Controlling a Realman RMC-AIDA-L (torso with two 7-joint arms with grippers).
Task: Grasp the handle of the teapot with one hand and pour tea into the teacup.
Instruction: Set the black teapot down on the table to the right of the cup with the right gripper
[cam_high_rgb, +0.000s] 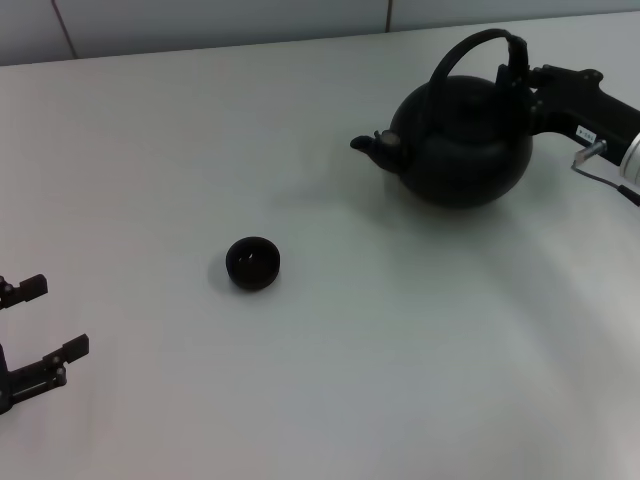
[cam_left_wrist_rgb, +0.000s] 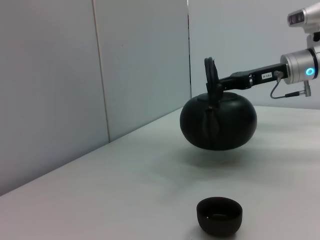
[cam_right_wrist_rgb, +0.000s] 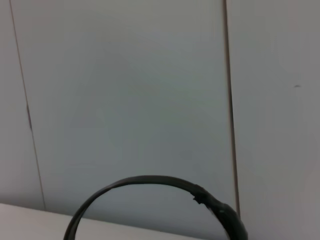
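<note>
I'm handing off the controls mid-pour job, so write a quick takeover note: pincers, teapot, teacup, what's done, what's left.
Right pincer: shut on the handle, teapot lifted clear of the table, roughly level, spout toward the robot's left.
Left pincer: open, parked low on the left, holding nothing.
Teacup: upright on the table, left of the teapot and nearer the robot.
Done: grasp and lift.
Left: carry the spout over the cup, tilt, pour.

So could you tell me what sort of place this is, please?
Probably a lab or test bench rather than a kitchen: a bare white table, plain grey wall panels, and only a teapot and teacup set out.
</note>
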